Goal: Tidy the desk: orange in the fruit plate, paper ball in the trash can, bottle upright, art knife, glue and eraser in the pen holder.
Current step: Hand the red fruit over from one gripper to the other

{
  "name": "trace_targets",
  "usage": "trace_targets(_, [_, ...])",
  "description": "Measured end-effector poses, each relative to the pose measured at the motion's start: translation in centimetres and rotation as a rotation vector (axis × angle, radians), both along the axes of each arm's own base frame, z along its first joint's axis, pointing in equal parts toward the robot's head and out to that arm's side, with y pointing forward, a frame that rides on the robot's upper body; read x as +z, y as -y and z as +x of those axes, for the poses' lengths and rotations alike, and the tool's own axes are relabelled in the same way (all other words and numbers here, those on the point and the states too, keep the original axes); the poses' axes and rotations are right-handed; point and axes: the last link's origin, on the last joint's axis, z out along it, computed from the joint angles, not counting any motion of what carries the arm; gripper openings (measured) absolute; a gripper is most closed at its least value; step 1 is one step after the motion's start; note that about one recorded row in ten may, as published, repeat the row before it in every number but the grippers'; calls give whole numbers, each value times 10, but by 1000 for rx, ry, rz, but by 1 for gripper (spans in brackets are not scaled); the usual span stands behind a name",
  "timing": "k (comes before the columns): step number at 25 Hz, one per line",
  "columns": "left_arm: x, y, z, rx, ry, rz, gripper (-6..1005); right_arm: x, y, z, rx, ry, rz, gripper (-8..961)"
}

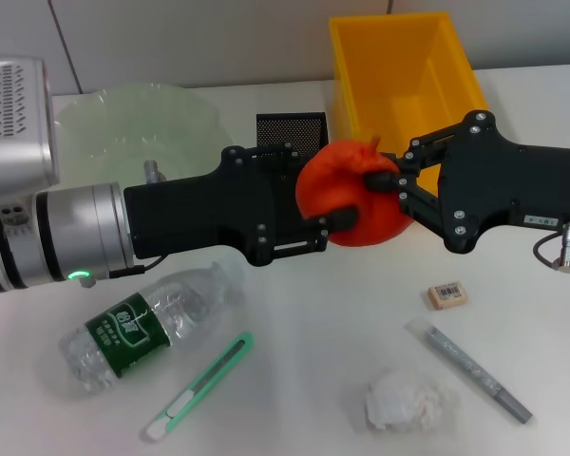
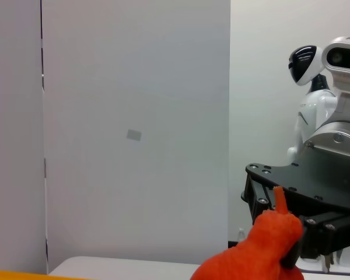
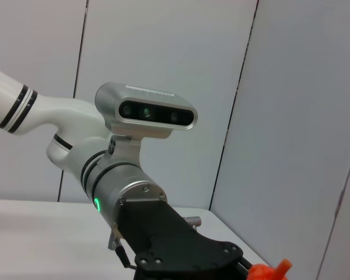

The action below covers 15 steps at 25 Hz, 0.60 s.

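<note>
**Desk inventory: orange held in mid-air by the right gripper**

- Orange point(image 1: 353, 195): raised above the desk, centre of the head view, in front of the mesh holder and the yellow bin. Short stem on top. Its top also shows in the left wrist view point(image 2: 262, 251), and a sliver in the right wrist view point(image 3: 268, 271).
- Left gripper point(image 1: 334, 204): reaches in from the left at a level pose; its open jaws surround the orange's left side, one finger point(image 1: 340, 218) lying across the fruit's front.
- Right gripper point(image 1: 391, 185): reaches in from the right; its jaws clasp the orange's right side, fingertips on the skin near the stem.
- Plate point(image 1: 104, 119): pale green, translucent, far left of the desk, behind the left arm.
- Pen holder point(image 1: 290, 128): black mesh, upright, behind the grippers, just beside the bin.
- Bin point(image 1: 399, 57): yellow, open-topped, far right of centre.
- Bottle point(image 1: 147, 323): clear, green label, lying on its side near the front left.
- Knife point(image 1: 199, 388): green and white, lying flat in front of the bottle.
- Eraser point(image 1: 446, 295): small, tan, barcode label, right of centre.
- Glue point(image 1: 467, 369): grey stick, lying diagonally, front right.
- Paper ball point(image 1: 408, 401): white, crumpled, near the front, just beside the glue.
</note>
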Motion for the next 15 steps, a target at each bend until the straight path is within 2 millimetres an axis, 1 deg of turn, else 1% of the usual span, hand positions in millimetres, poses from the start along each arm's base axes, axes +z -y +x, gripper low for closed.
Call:
trace_targets(2, [0, 0, 1, -10, -7, 1, 725, 0, 0, 0, 3, 1, 1, 38])
trace_targets(10, [-2, 1, 2, -29, -17, 1, 503, 0, 0, -1, 8, 3, 3, 39])
trace_targets(15, [-3, 1, 2, -27, -22, 3, 389, 1, -1, 0, 7, 2, 8, 38])
